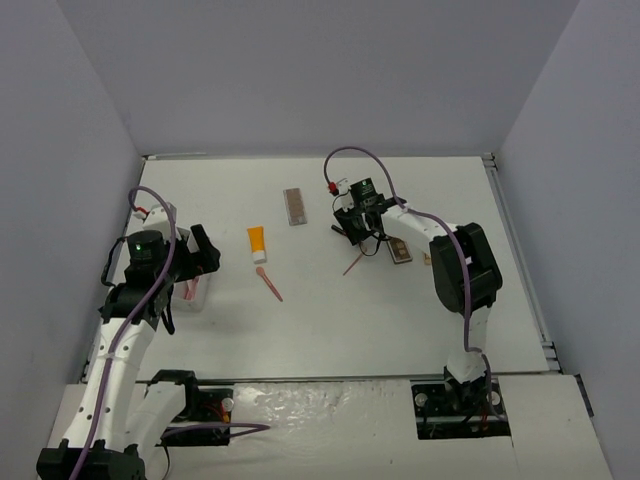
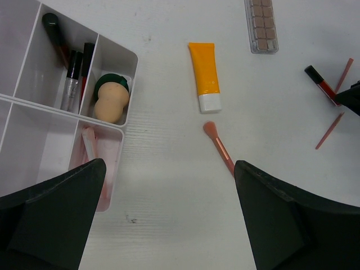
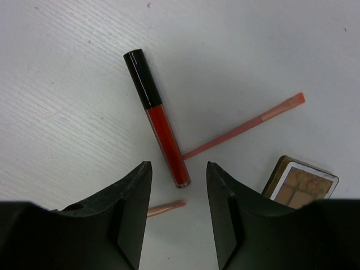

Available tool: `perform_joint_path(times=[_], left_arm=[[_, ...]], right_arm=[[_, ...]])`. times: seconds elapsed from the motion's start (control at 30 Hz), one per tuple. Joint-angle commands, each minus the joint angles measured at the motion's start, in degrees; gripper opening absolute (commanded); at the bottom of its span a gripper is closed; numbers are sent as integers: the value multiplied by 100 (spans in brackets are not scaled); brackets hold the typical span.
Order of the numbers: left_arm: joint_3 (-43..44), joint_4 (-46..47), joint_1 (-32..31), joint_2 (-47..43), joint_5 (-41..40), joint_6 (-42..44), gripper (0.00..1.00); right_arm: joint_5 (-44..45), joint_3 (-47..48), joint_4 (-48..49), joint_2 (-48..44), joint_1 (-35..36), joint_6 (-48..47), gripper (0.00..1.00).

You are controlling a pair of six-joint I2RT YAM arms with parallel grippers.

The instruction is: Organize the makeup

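Left claw gapes wide, pointing more sideways than down; right claw points down, jaws narrowly apart.

Table: matt white, faint ridged grain. Orange tube: smooth satin plastic. Box left of it: translucent plastic, with a matt foam sponge inside. Red gloss tube: shiny, glossy black cap. Right gripper: matt black plastic.

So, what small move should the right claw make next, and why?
Probably lower slightly and close on the slim red lip-gloss tube with the black cap. The right claw hangs open with its jaws either side of the tube's lower end, not touching it, and the tube lies loose on the white table.
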Motion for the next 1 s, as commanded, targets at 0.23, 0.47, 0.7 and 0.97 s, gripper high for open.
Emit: perform_joint_path(times=[0.23, 0.47, 0.7, 0.97], left_arm=[[198, 289, -9, 31, 166, -60, 97], [197, 323, -9, 40, 283, -77, 97], [92, 702, -115, 53, 1113, -570, 97], [271, 1229, -984, 43, 994, -1556, 97]], right_arm=[[-581, 618, -85, 487, -36, -232, 34], [-675, 428, -77, 464, -20, -130, 24], [-539, 80, 21, -82, 460, 110, 0], [-469, -811, 1499, -1551, 1695, 1030, 0]])
